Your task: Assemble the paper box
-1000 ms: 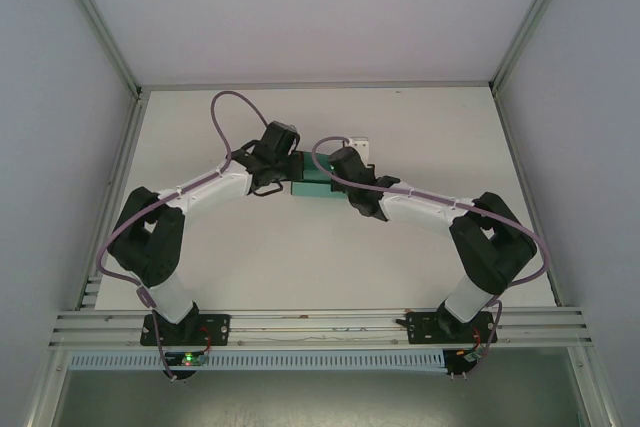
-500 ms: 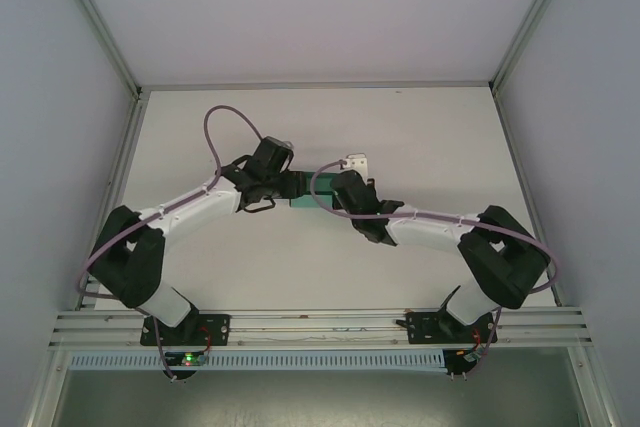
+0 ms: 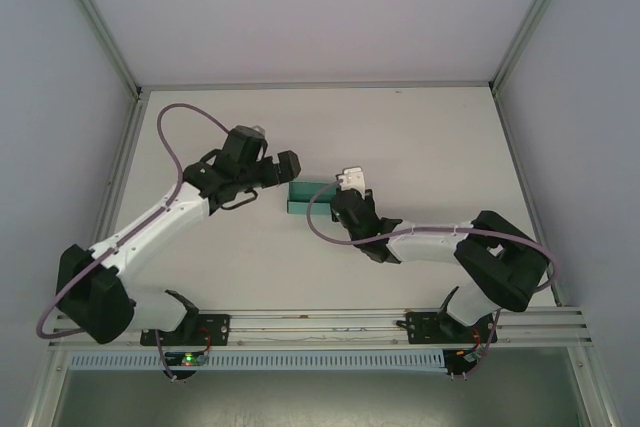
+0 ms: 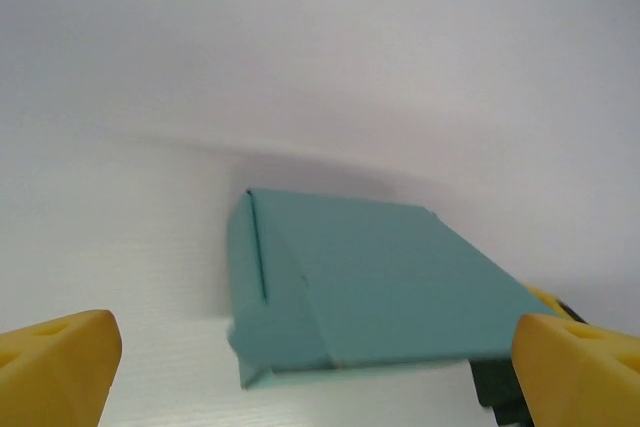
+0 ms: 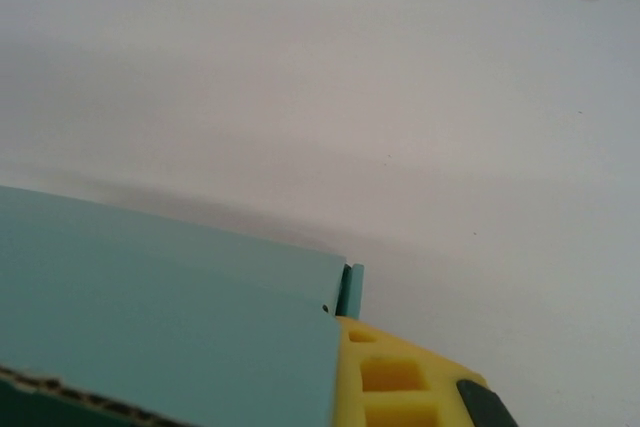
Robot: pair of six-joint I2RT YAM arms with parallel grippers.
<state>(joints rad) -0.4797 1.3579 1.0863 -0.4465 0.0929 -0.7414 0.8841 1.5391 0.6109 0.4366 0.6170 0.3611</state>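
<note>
The paper box (image 3: pixel 306 197) is a small, hollow teal tray with raised walls, lying on the white table near its middle. My right gripper (image 3: pixel 340 199) is at the box's right end and shut on it. In the right wrist view the box (image 5: pixel 170 327) lies against my yellow finger (image 5: pixel 400 377), and the other finger is hidden by the card. My left gripper (image 3: pixel 284 169) hangs up and to the left of the box, apart from it. In the left wrist view its yellow fingertips (image 4: pixel 55 367) stand wide open, with the box (image 4: pixel 380 287) ahead between them, its folded end flap facing me.
The white table (image 3: pixel 420 137) is bounded by grey enclosure walls at left (image 3: pixel 60 147), right and back. An aluminium rail (image 3: pixel 320 325) runs along the near edge by the arm bases. The left arm's purple cable (image 3: pixel 180 117) loops over the table's left side.
My left gripper has let go of the box and swung back to the left, opening. The right gripper has drawn the box slightly toward the near edge, its arm folding lower.
</note>
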